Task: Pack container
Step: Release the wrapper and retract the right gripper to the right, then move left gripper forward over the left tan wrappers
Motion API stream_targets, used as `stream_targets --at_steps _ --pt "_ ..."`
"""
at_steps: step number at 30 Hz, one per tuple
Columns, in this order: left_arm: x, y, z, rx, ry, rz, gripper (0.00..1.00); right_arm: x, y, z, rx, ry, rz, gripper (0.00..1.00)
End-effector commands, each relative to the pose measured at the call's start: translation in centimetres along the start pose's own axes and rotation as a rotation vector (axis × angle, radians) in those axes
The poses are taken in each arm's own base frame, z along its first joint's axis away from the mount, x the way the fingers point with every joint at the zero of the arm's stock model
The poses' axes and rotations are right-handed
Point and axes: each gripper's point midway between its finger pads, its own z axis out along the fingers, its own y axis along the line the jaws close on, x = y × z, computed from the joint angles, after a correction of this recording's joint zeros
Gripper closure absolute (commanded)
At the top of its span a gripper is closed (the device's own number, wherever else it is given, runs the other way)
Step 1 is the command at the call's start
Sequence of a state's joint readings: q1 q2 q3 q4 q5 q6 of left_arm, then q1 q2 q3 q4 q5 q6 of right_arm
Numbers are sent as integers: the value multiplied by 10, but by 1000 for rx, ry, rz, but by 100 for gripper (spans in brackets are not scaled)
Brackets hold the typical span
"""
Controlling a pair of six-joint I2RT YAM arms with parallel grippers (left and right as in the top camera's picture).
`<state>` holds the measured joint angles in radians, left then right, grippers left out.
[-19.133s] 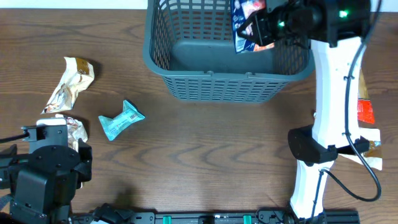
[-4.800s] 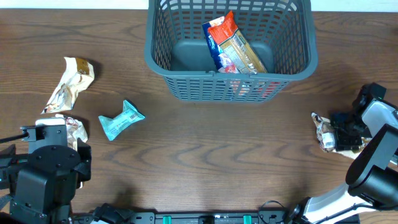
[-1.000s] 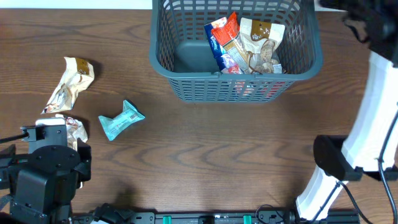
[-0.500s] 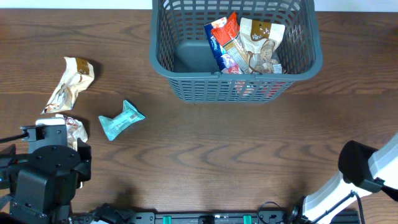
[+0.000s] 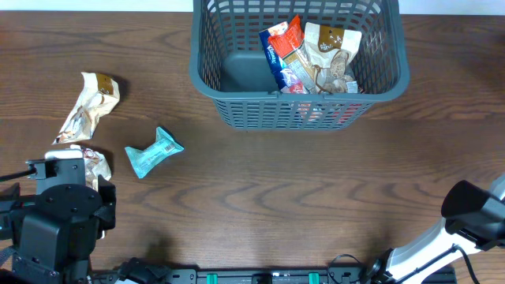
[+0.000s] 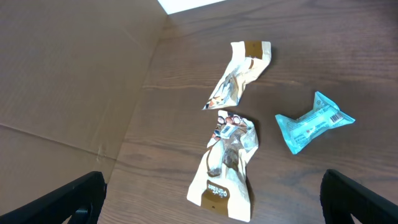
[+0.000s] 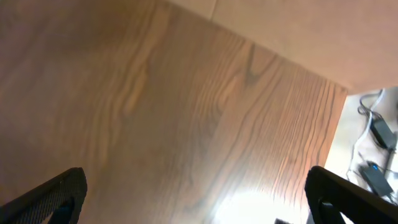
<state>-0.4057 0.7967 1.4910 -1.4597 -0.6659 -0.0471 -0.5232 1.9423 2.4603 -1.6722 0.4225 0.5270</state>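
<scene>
The container [image 5: 207, 79], a dark grey-green lattice basket, stands at the back middle of the table. Inside it lie a red and blue packet [image 5: 282, 47] and a beige packet [image 5: 331, 51]. At the left of the table lie a crumpled beige packet [image 5: 88, 106] [image 6: 239, 78], a second beige packet [image 5: 95, 164] [image 6: 227, 162] and a teal packet [image 5: 155, 151] [image 6: 314, 121]. My left gripper [image 6: 211, 186] hangs open above the second beige packet, holding nothing. My right gripper [image 7: 196, 180] is open over bare wood, empty. Overhead, only part of the right arm [image 5: 473, 209] shows, at the bottom right corner.
The left arm's gripper and wrist fill the front left corner. A brown cardboard-like surface [image 6: 68, 81] lies beyond the table's left edge. Cables [image 7: 376, 143] show past the table edge in the blurred right wrist view.
The right arm has swung away from the basket's back right corner down to the front right corner, mostly out of the overhead view. The left arm and the packets at the left have not moved.
</scene>
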Motion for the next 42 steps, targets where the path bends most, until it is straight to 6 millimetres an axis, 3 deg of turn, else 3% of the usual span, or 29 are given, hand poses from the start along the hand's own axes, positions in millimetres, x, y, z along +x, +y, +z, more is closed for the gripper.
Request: stream_targets --at_steps 1,4,9,16,27,31,42 --pt "-2 5 -2 -19 -7 -1 1 8 0 15 23 38 5 1" --pt "-3 3 -2 -8 -9 -7 1 16 3 26 35 71 -10 1" --pt "-5 -17 -3 110 -14 -21 1 25 6 34 33 112 -24 1" --pt "-47 -24 -8 159 -165 -138 1 32 16 33 -25 152 -21 1" --pt "-74 -60 -24 402 -257 -181 1 32 16 33 -26 151 -21 1" --pt "-83 -61 -27 422 -286 -216 2 33 16 33 -26 152 -22 1" --pt "-83 -61 -26 406 -287 -185 1 33 16 33 -25 153 -22 1"
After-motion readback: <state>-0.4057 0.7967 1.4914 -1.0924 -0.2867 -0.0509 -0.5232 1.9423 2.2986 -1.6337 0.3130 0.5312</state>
